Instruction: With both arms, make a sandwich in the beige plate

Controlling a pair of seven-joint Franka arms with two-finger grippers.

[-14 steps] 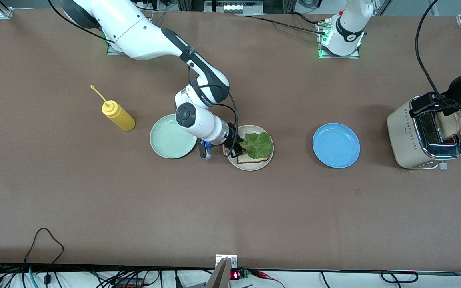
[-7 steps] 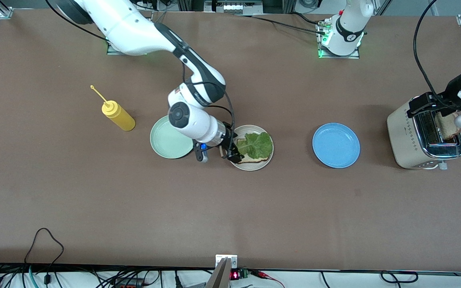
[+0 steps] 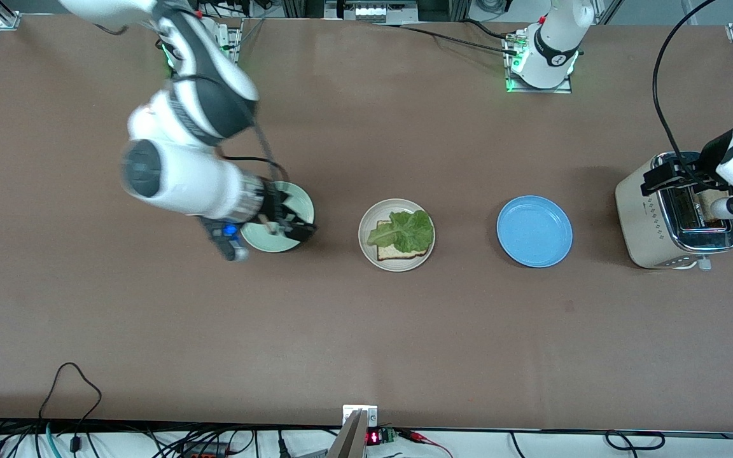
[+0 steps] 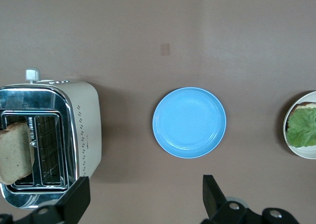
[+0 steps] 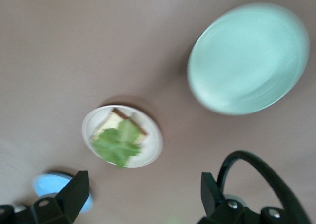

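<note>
I see second bread slice (image 4: 15,152) upright in toaster (image 3: 672,219), directly under left gripper (image 4: 143,202), jaws wide, empty. Beige plate (image 3: 366,245) with bread and lettuce (image 3: 404,230) mid-table. Right gripper (image 3: 287,219) wide, over mint plate (image 3: 277,245).

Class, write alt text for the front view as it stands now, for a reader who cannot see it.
A beige plate mid-table holds one bread slice topped with lettuce, between a mint-green plate and a blue plate. The open right gripper hangs over the mint-green plate; the open left gripper is over the toaster, where another slice sits in a slot.
</note>
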